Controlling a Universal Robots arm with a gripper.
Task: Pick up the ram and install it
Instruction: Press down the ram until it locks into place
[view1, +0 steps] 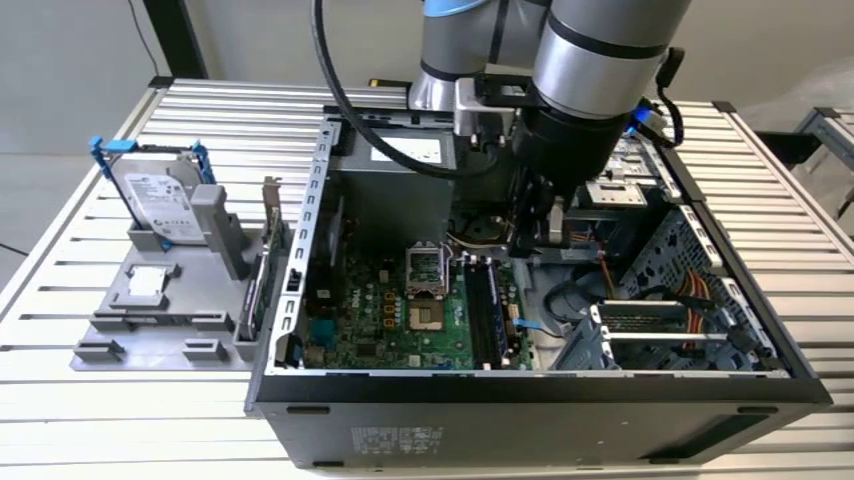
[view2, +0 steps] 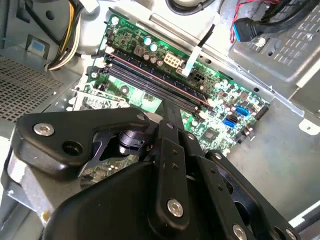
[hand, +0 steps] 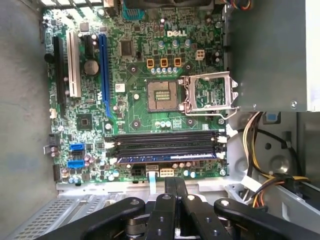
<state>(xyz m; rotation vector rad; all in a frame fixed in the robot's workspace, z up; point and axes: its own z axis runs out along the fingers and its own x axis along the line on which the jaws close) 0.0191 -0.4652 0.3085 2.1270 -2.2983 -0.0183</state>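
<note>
One robot arm (view1: 587, 60) reaches down into one open PC case (view1: 534, 400), which lies on a slatted metal table (view1: 214, 110). The gripper (hand: 175, 181) hangs well above the case floor, near the motherboard (hand: 135, 115) edge next to the memory slots. Its two fingers are pressed together, narrow, w/ nothing between them. In the exterior view the fingers are visible below the arm.

The ram (hand: 167, 157) sits in the memory slot nearest the gripper: one blue stick, lying flat along the slot, apart from the fingers. I count four memory slots in the first wrist view; the other three look dark and I cannot tell for sure if they hold anything. If the end latches are closed is too small to see.

Also on the board: one CPU socket (hand: 165, 96) w/ its metal load plate (hand: 210, 95) flipped open beside it, four expansion slots (two black, one white, one blue (hand: 104, 70)) and two small blue connectors (hand: 75, 146).

At the exterior view's left stands one grey fixture (view1: 147, 320) on the table. It holds one hard drive (view1: 160, 205) w/ blue handles, upright, and one card w/ metal bracket (view1: 271, 250), just beside the case wall. The second wrist view is half covered by the gripper body, so the board is cut off there.
</note>
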